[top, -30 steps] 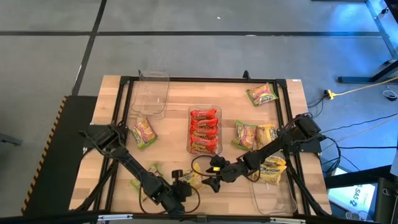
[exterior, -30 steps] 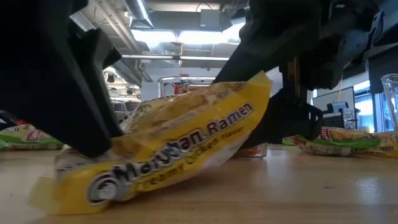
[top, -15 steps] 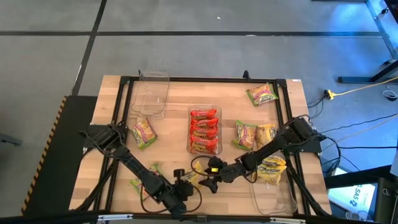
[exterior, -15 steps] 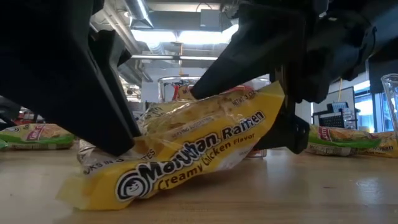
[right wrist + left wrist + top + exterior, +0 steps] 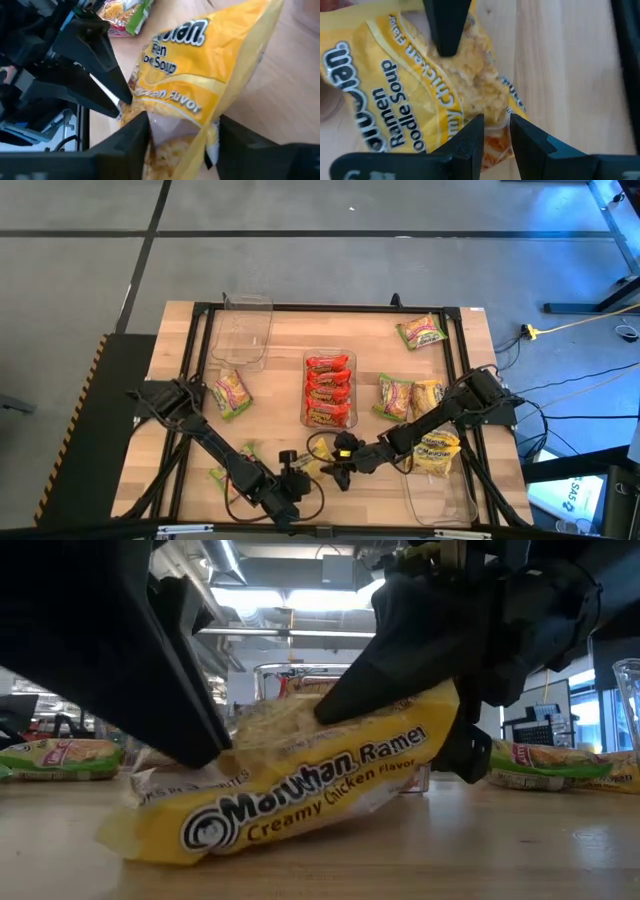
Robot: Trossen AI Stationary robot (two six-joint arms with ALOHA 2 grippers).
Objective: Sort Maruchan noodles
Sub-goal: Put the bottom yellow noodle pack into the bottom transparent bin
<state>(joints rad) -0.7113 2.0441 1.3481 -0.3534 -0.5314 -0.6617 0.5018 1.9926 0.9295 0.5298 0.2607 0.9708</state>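
yellow packet (image 5: 300, 795) lifted, shifted right | left (image 5: 492, 132) gripper clamped on it, right still closing | handover pending

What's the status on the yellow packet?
Left pincer shut, right pincer still closing on yellow noodle packet, near table's front edge. Packet tilted, one end lifted. Nothing in the way.

Tabletop (image 5: 290, 330), high view. Centre: tray (image 5: 329, 360) holding stacked packets (image 5: 328, 390). 11 o'clock: second tray (image 5: 243, 330). 9 o'clock: packet (image 5: 232, 393), near left arm. 1 o'clock: packet (image 5: 421, 331). 3 o'clock: two packets (image 5: 408, 397) side by side. 4 o'clock: packet (image 5: 438, 452), third tray (image 5: 440, 498) just before it. 6 o'clock: left claw (image 5: 297, 477) and right claw (image 5: 343, 467) both at one packet (image 5: 300, 795), its lower end on tabletop. 7 o'clock: packet (image 5: 226, 472) under left arm.
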